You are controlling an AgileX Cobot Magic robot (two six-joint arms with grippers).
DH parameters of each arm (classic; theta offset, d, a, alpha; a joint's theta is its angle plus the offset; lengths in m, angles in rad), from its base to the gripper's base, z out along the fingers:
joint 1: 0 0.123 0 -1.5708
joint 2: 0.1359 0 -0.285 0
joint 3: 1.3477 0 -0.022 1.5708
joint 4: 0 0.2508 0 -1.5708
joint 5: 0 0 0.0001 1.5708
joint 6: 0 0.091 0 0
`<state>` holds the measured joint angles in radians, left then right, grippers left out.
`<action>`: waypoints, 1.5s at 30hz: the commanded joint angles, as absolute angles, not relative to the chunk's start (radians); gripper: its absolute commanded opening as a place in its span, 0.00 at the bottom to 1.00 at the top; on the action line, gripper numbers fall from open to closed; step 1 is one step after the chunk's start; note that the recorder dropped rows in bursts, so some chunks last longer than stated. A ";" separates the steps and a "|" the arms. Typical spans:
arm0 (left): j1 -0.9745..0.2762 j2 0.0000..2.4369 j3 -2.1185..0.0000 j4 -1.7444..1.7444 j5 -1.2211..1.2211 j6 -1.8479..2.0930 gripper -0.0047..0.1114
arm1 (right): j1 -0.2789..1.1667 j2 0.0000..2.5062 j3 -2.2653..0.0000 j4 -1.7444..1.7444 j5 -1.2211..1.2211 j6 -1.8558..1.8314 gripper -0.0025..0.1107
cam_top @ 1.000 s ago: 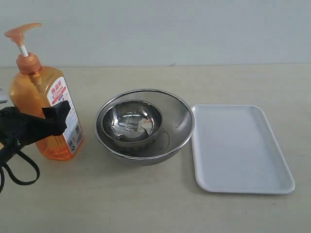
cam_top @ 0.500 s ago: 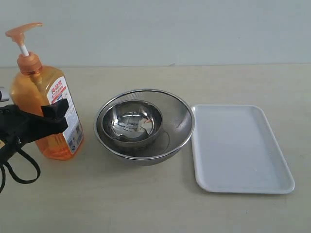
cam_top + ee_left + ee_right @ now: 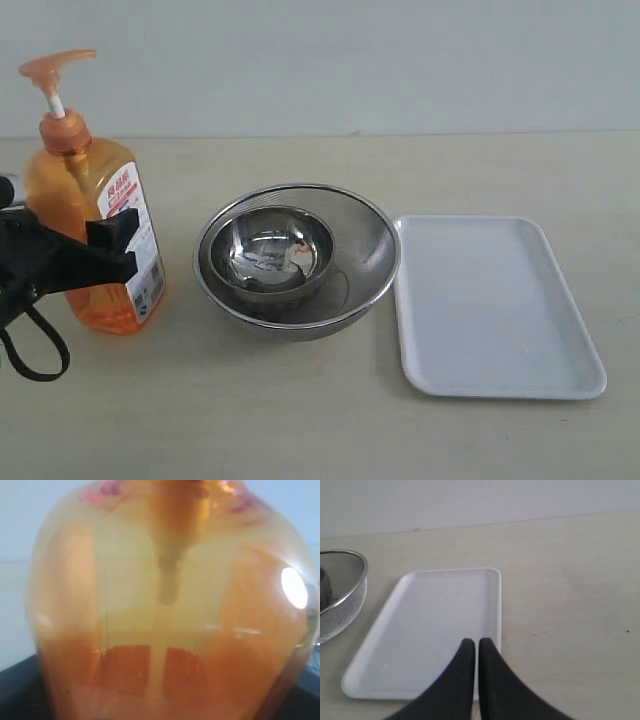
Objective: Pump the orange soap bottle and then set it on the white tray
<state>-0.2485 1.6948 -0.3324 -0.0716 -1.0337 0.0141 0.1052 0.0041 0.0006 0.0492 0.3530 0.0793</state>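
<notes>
Since a second ago the bottle [image 3: 80,190] has straightened a touch, and its pump head sits further right. The left claw [image 3: 105,240] grasps its body, one black finger across the label. It stands left of the nested bowls [image 3: 370,260], with the tray [image 3: 500,300] beyond them. The right claw [image 3: 476,644] is clenched and empty short of the tray.

Table [image 3: 300,430]: soap bottle [image 3: 70,185], mesh bowl [image 3: 368,262], white tray [image 3: 490,300].
</notes>
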 commanded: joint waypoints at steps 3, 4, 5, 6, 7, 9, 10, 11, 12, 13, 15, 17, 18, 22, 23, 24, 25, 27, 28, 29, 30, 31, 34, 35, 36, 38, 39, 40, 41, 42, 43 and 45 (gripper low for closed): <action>-0.253 1.626 -0.339 -0.046 -1.059 0.054 0.14 | 0.101 0.000 0.000 0.047 0.349 0.070 0.02; -0.253 1.624 -0.339 -0.046 -1.049 0.061 0.14 | 0.101 0.000 0.000 0.047 0.349 0.070 0.02; -0.253 1.622 -0.339 -0.046 -1.050 0.061 0.14 | 0.101 0.000 0.000 0.047 0.349 0.070 0.02; -0.253 1.622 -0.339 -0.043 -1.047 0.061 0.14 | 0.101 0.000 0.000 0.047 0.349 0.070 0.02; -0.253 1.622 -0.339 -0.038 -1.047 0.077 0.14 | 0.101 0.000 0.000 0.047 0.349 0.070 0.02; -0.253 1.622 -0.339 -0.026 -1.047 0.103 0.14 | 0.101 0.000 0.000 0.047 0.349 0.070 0.02; -0.253 1.622 -0.339 -0.026 -1.047 0.120 0.14 | 0.101 0.000 0.000 0.047 0.349 0.070 0.02; -0.253 1.622 -0.339 -0.026 -1.047 0.140 0.14 | 0.101 0.000 0.000 0.047 0.349 0.070 0.02; -0.253 1.622 -0.339 -0.026 -1.042 0.157 0.14 | 0.101 0.000 0.000 0.047 0.349 0.070 0.02; -0.253 1.622 -0.339 -0.026 -1.038 0.163 0.14 | 0.101 0.000 0.000 0.047 0.349 0.070 0.02; -0.253 1.622 -0.339 -0.026 -1.038 0.166 0.14 | 0.101 0.000 0.000 0.047 0.349 0.070 0.02; -0.253 1.622 -0.339 -0.018 -1.038 0.176 0.14 | 0.101 0.000 0.000 0.047 0.349 0.070 0.02; -0.253 1.622 -0.339 -0.018 -1.038 0.176 0.14 | 0.101 0.000 0.000 0.047 0.349 0.070 0.02; -0.253 1.622 -0.339 0.031 -1.040 0.183 0.14 | 0.101 0.000 0.000 0.047 0.349 0.070 0.02; -0.253 1.622 -0.339 0.045 -1.042 0.189 0.14 | 0.101 0.000 0.000 0.047 0.349 0.070 0.02; -0.253 1.622 -0.339 0.055 -1.042 0.196 0.14 | 0.101 0.000 0.000 0.047 0.349 0.070 0.02; -0.253 1.622 -0.339 0.062 -1.042 0.201 0.14 | 0.101 0.000 0.000 0.047 0.349 0.070 0.02; -0.253 1.622 -0.339 0.068 -1.040 0.201 0.14 | 0.101 0.000 0.000 0.041 0.349 0.070 0.02; -0.253 1.622 -0.339 0.071 -1.038 0.201 0.14 | 0.101 0.000 0.000 0.038 0.349 0.070 0.02; -0.253 1.622 -0.339 0.076 -1.038 0.201 0.14 | 0.101 0.000 0.000 0.038 0.349 0.070 0.02; -0.253 1.622 -0.339 0.076 -1.036 0.201 0.14 | 0.101 0.000 0.000 0.038 0.349 0.070 0.02; -0.253 1.620 -0.339 0.076 -1.034 0.201 0.14 | 0.101 0.000 0.000 0.038 0.349 0.070 0.02; -0.253 1.620 -0.339 0.076 -1.026 0.202 0.14 | 0.101 0.000 0.000 0.037 0.347 0.070 0.02; -0.253 1.620 -0.339 0.076 -1.026 0.202 0.14 | 0.101 0.000 0.000 0.037 0.347 0.070 0.02; -0.253 1.620 -0.339 0.076 -1.023 0.202 0.14 | 0.101 0.000 0.000 0.036 0.346 0.070 0.02; -0.253 1.620 -0.339 0.076 -1.023 0.202 0.14 | 0.101 0.000 0.000 0.029 0.346 0.070 0.02; -0.253 1.620 -0.339 0.076 -1.022 0.202 0.14 | 0.101 0.000 0.000 0.023 0.346 0.070 0.02; -0.253 1.620 -0.339 0.076 -1.022 0.202 0.14 | 0.101 0.000 0.000 0.021 0.346 0.070 0.02; -0.253 1.620 -0.339 0.076 -1.022 0.199 0.14 | 0.101 0.000 0.000 0.021 0.346 0.070 0.02; -0.253 1.620 -0.339 0.076 -1.020 0.199 0.14 | 0.101 0.000 0.000 0.034 0.343 0.074 0.02; -0.253 1.620 -0.339 0.076 -1.020 0.199 0.14 | 0.101 0.000 0.000 0.039 0.341 0.075 0.02; -0.253 1.620 -0.339 0.076 -1.020 0.199 0.14 | 0.101 0.000 0.000 0.039 0.341 0.075 0.02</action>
<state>-0.2485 1.6444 -0.3312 0.0705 -0.9602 0.1923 0.1052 0.0041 0.0006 0.0353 0.3530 0.0793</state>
